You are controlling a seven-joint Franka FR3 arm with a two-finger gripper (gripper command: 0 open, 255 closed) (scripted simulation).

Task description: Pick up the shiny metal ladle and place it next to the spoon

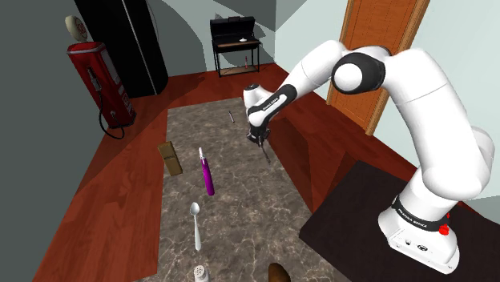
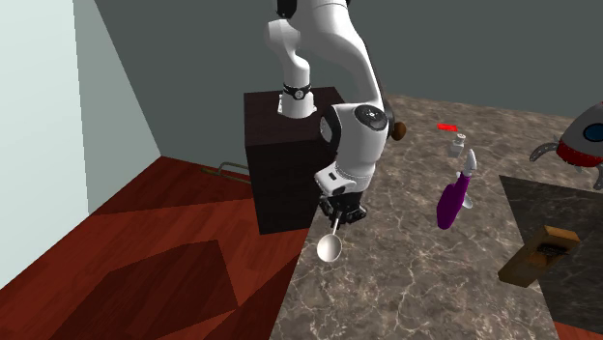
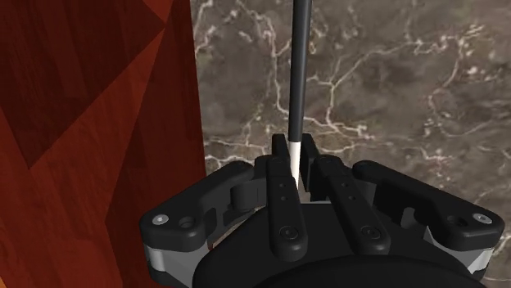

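white arm [image 1: 437, 104], dark joints, black tool [image 3: 293, 149]

Glossy metal ladle [image 2: 330, 247], veined brown marble counter [image 3: 393, 74], polished red wood floor [image 3: 90, 98], matt black gripper [image 3: 292, 146]

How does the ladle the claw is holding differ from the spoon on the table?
The ladle is clasped in the claw, the spoon lies free. The ladle is held roughly level above the marble top; the spoon lies flat on it. Both have a slim handle and rounded bowl.
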